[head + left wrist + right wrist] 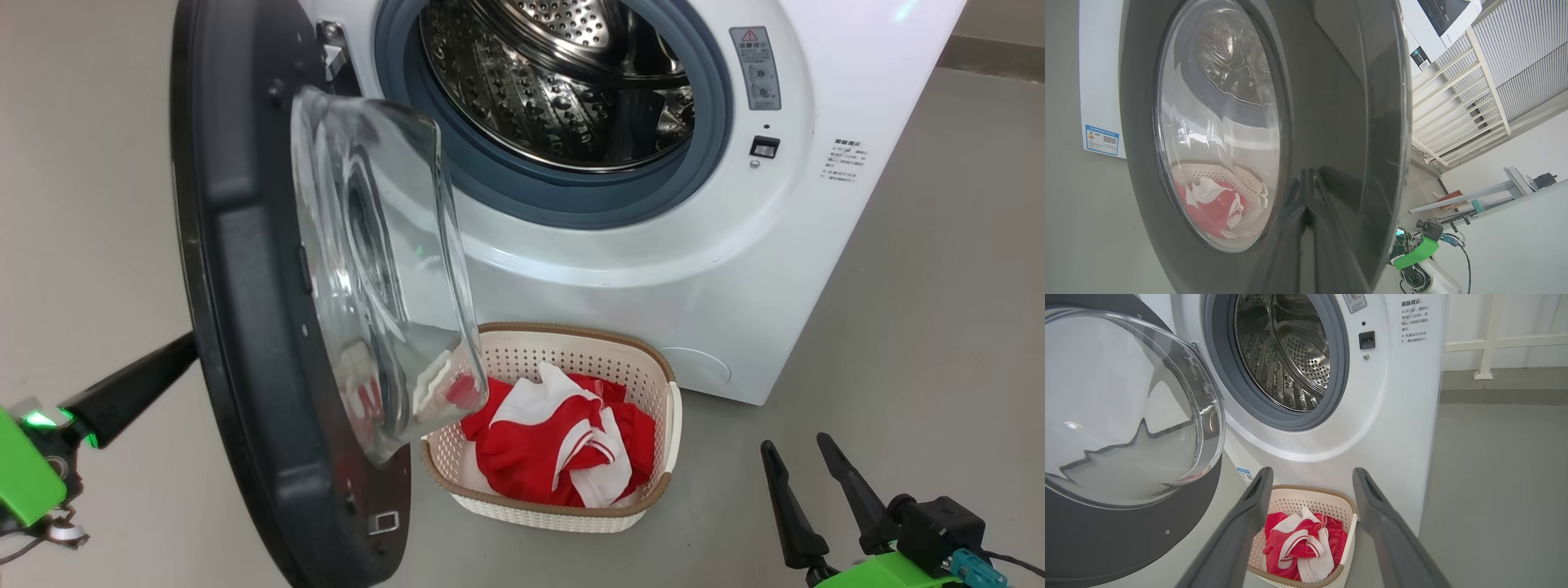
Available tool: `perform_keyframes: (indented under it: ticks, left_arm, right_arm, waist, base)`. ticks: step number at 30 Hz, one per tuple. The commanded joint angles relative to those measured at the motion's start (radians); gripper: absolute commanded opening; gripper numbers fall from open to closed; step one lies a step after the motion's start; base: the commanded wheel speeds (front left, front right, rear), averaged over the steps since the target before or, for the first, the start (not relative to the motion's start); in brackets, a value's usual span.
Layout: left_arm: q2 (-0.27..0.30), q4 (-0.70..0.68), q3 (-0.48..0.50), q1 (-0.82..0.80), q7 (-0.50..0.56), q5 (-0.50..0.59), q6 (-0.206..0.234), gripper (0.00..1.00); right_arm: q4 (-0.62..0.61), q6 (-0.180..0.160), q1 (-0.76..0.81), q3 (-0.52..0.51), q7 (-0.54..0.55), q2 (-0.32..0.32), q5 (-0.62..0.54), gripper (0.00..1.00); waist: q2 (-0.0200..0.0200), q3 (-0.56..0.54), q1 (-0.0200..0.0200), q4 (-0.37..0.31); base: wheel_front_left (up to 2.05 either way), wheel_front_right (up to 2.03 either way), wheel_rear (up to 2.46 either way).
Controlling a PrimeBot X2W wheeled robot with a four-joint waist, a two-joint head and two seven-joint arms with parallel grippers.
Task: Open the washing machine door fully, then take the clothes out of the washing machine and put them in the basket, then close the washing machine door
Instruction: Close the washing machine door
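Observation:
The washing machine [735, 286] stands with its steel drum [563, 82] showing no fabric. The washing machine door [245, 327] swings out to the left, glass bowl [384, 269] facing the basket. The clothes [555, 441], red and white, lie in the cream basket [571, 331] on the floor below the opening. My left gripper [175, 355] is shut, its dark fingers reaching the door's outer side; in the left wrist view its closed tips [1308, 179] touch the glossy black rim [1331, 102]. My right gripper [796, 443] hangs open at the lower right, framing the basket [1290, 494] and clothes [1298, 543] between its fingers [1249, 514].
Grey floor [898, 367] spreads to the right of the machine. A white railing [1474, 81] and a low metal frame [1474, 196] stand behind the door. The right arm's green wrist [1414, 253] shows past the door's edge.

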Motion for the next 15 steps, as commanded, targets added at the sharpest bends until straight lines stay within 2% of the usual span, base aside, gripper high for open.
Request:
perform_keyframes:
  ticks: [1, 7, 10, 13, 14, 15]
  left_arm:
    - [0.049, -0.017, 0.038, -0.039, -0.011, 0.006, -0.007, 0.0]
    - [0.049, 0.021, 0.029, 0.006, -0.075, 0.017, -0.007, 0.0]
    - [0.043, 0.041, 0.026, 0.04, -0.12, 0.022, -0.007, 0.14]
    - [0.035, 0.06, 0.022, 0.08, -0.165, 0.024, -0.007, 0.24]
    - [0.032, 0.068, 0.02, 0.093, -0.182, 0.027, -0.007, 0.33]
    - [0.028, 0.077, 0.02, 0.107, -0.2, 0.029, -0.007, 0.47]
  right_arm:
    - [-0.026, 0.007, -0.014, 0.022, -0.006, -0.003, 0.0, 1.0]
    - [-0.024, 0.007, -0.01, 0.031, -0.006, -0.003, 0.005, 1.0]
    - [-0.022, 0.007, -0.007, 0.04, -0.006, -0.003, 0.011, 1.0]
    - [-0.02, 0.007, -0.006, 0.049, -0.006, -0.003, 0.017, 1.0]
    - [-0.018, 0.007, -0.005, 0.051, -0.006, -0.003, 0.019, 1.0]
    - [-0.017, 0.007, -0.004, 0.054, -0.006, -0.003, 0.021, 1.0]
  waist:
    - [0.0, -0.001, 0.0, 0.0]
    - [0.0, -0.015, 0.0, 0.004]
    - [0.0, -0.025, 0.0, 0.01]
    - [0.0, -0.034, 0.0, 0.017]
    - [0.0, -0.038, 0.0, 0.02]
    - [0.0, -0.041, 0.0, 0.022]
  base:
    - [0.0, 0.0, 0.0]
    - [0.0, 0.0, 0.0]
    - [0.0, 0.0, 0.0]
    - [0.0, 0.0, 0.0]
    - [0.0, 0.0, 0.0]
    - [0.0, 0.0, 0.0]
